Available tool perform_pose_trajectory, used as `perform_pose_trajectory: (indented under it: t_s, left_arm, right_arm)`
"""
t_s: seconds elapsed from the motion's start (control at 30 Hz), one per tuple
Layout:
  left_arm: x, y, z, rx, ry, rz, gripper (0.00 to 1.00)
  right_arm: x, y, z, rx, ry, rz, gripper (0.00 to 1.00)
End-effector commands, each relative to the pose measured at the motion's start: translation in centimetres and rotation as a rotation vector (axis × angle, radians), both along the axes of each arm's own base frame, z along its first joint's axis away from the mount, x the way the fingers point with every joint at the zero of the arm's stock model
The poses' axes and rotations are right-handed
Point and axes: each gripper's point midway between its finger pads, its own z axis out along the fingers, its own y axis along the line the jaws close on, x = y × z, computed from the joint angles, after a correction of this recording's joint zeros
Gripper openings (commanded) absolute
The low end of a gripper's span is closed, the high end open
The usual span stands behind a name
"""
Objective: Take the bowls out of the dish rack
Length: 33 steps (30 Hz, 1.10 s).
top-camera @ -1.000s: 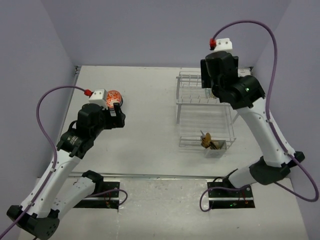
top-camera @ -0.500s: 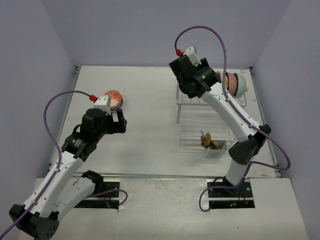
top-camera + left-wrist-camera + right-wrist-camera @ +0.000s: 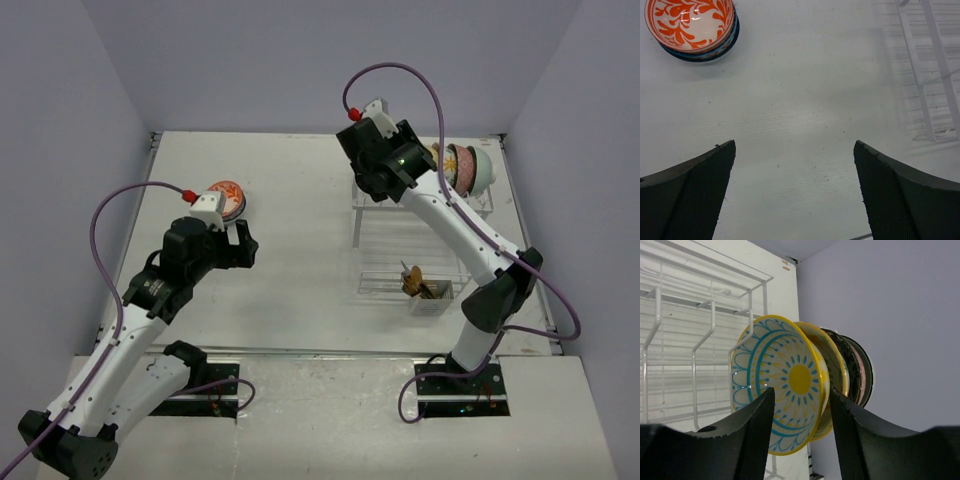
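Several bowls (image 3: 468,167) stand on edge in a row at the far right end of the white wire dish rack (image 3: 412,228). In the right wrist view the nearest is a yellow and blue patterned bowl (image 3: 782,382), with darker ones behind it. My right gripper (image 3: 801,391) is open, its fingers either side of that bowl's lower rim; I cannot tell if they touch. It sits just left of the bowls in the top view (image 3: 428,160). A red-orange bowl (image 3: 690,20) is stacked on a blue bowl (image 3: 720,49) at the far left (image 3: 226,196). My left gripper (image 3: 795,150) is open and empty over bare table, near that stack (image 3: 241,244).
A small white cutlery caddy (image 3: 430,296) holding utensils stands at the rack's near right corner. The rack's upright tines (image 3: 713,320) are left of the bowls. The rack's edge shows at the right of the left wrist view (image 3: 935,75). Purple walls enclose the table.
My right arm swung left over the rack, uncovering the bowls, and now faces them. My left gripper shifted slightly right, away from the stacked bowls.
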Motion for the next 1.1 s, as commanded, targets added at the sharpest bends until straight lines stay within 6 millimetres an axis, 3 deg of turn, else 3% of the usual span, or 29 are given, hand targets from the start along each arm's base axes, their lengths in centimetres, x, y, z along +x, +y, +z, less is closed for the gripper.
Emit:
perform_pose_trajectory:
  t_s: [0.0,0.47,0.63,0.87,1.07]
  left_arm:
    - [0.4,-0.5,0.8,-0.008,-0.045,-0.032,1.00]
    - [0.2,-1.0,1.1,-0.024,-0.055,-0.065,1.00]
    - [0.1,-1.2,1.1,-0.029,-0.056,-0.077,1.00]
    - [0.1,-1.3,1.2,-0.029,-0.057,-0.080,1.00]
    - [0.1,-1.2,1.2,-0.027,-0.058,-0.076,1.00]
  right_arm:
    - [-0.1,-0.8,1.9,-0.012,-0.079,-0.038,0.48]
    - [-0.2,-2.0,1.8,-0.065,-0.125,-0.060,0.25]
    - [-0.2,-2.2,1.8,-0.084,-0.139,-0.070,0.11]
    - [-0.6,-2.6,3.2,-0.088,-0.195,-0.084,0.01]
    - [-0.5,-2.3,4.4,-0.114,-0.225,-0.076,0.00]
